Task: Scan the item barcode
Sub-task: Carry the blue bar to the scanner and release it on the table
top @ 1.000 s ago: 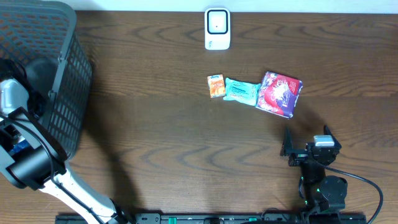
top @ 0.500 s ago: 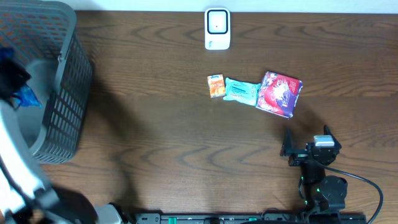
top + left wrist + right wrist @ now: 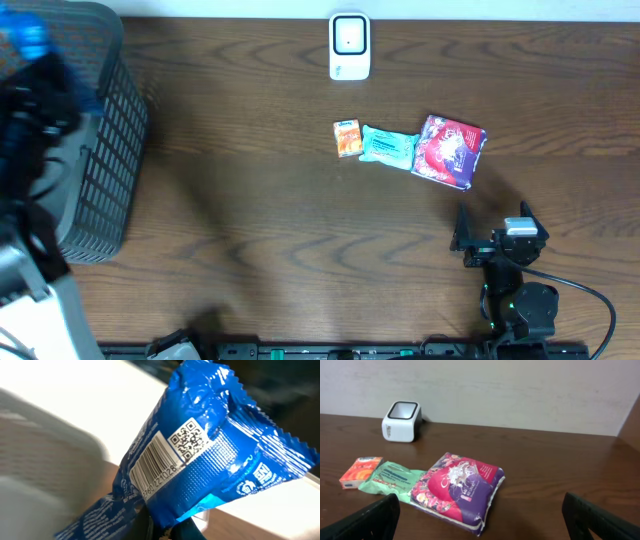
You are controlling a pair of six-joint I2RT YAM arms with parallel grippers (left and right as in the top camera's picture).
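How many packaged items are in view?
4: orange box, green packet and purple pack side by side on table; blue packet in left end effector. Basket may hide more.

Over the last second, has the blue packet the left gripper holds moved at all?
Yes. In the overhead view the blue packet has gone from the near end of the grey basket to its far end, away from the robot.

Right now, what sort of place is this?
Likely a mock shop checkout: a white barcode scanner, a grey mesh basket and packaged goods on a wooden table, plus a blue packet showing a barcode.
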